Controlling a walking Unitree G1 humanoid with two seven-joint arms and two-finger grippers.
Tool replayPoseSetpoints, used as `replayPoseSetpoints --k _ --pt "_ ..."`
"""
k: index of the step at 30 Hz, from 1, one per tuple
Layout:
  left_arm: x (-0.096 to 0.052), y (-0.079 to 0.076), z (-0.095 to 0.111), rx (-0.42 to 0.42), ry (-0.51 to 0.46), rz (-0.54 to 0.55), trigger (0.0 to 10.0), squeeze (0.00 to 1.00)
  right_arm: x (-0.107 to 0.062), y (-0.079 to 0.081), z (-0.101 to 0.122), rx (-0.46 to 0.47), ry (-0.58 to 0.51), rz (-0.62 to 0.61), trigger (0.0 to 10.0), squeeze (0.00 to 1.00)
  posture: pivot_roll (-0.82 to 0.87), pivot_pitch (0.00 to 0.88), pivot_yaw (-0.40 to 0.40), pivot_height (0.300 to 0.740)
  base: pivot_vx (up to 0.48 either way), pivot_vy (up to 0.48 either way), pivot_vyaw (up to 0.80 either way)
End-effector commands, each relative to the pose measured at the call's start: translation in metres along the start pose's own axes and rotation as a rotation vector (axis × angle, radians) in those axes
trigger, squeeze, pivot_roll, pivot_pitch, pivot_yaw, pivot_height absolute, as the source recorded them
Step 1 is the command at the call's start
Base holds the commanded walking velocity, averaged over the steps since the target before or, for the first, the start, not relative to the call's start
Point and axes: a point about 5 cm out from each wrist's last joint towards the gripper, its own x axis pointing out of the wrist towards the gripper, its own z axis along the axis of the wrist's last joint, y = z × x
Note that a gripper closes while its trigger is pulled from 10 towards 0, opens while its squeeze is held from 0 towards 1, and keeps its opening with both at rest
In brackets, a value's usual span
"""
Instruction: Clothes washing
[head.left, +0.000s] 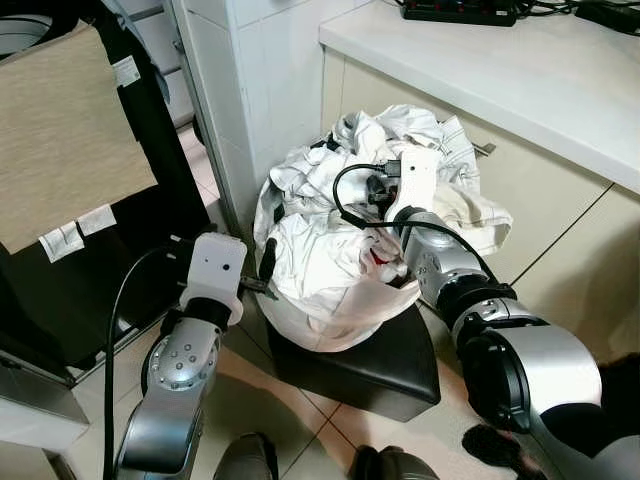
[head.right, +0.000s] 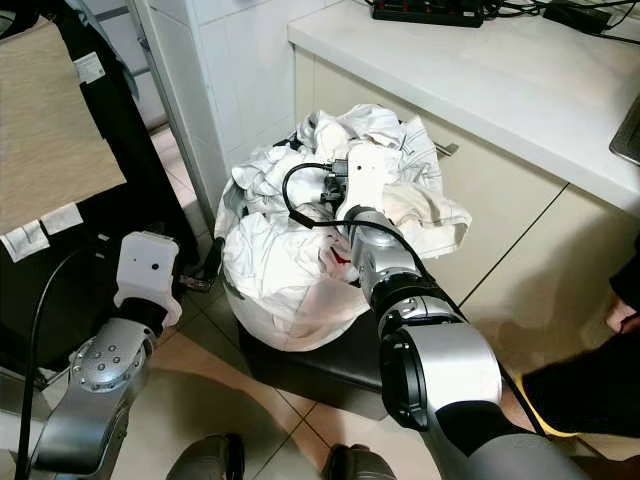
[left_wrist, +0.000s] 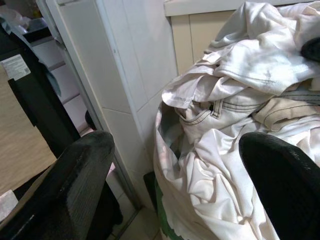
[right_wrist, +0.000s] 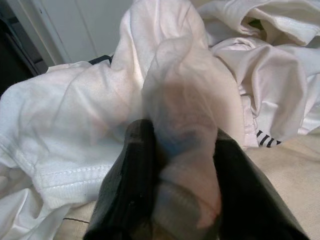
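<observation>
A heap of white and cream clothes is piled over a rounded container on a black stool, beside the cabinet. My right gripper reaches into the top of the heap and is shut on a fold of white fabric, which bulges up between its black fingers. From above, its white wrist block sits on the pile. My left gripper is low at the pile's left side, open, with nothing between its fingers. Jeans-like cream seams show in the heap.
A tiled wall corner stands just behind the pile. The cream cabinet and white counter run along the right, with a power strip on top. A black frame with a beige panel stands at the left. A person's dark clothing is at the right edge.
</observation>
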Motion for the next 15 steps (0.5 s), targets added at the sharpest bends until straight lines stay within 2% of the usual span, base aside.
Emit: replayPoseSetpoints --k 1,5,6,9,13,15 --pt "0.001 -0.001 0.001 0.005 0.0 -0.014 10.0 0.0 0.003 0.005 0.013 -0.051 -0.05 0.009 0.0 0.0 0.09 0.138 0.013 0.74 0.0 0.0 0.0" --pt "0.002 0.0 0.001 0.004 -0.003 -0.016 10.0 0.0 0.005 0.018 0.042 -0.173 -0.193 0.04 0.0 0.0 0.09 0.129 0.018 0.74 0.0 0.0 0.0" --pt "0.002 0.0 0.001 0.004 -0.003 -0.016 10.0 0.0 0.005 0.018 0.042 -0.173 -0.193 0.04 0.0 0.0 0.09 0.129 0.018 0.74 0.0 0.0 0.0" --pt "0.005 0.0 0.002 0.003 -0.007 -0.016 10.0 0.0 0.004 0.033 0.066 -0.251 -0.328 0.08 0.0 0.0 0.09 0.121 0.02 0.74 0.0 0.0 0.0" --pt "0.009 0.0 0.003 0.002 -0.014 -0.016 10.0 0.0 0.001 0.039 0.081 -0.289 -0.423 0.105 0.0 0.0 0.07 0.107 0.018 0.74 0.0 0.0 0.0" --pt "0.009 0.0 0.003 0.001 -0.015 -0.016 10.0 0.0 0.001 0.039 0.083 -0.299 -0.435 0.106 0.0 0.0 0.07 0.107 0.018 0.74 0.0 0.0 0.0"
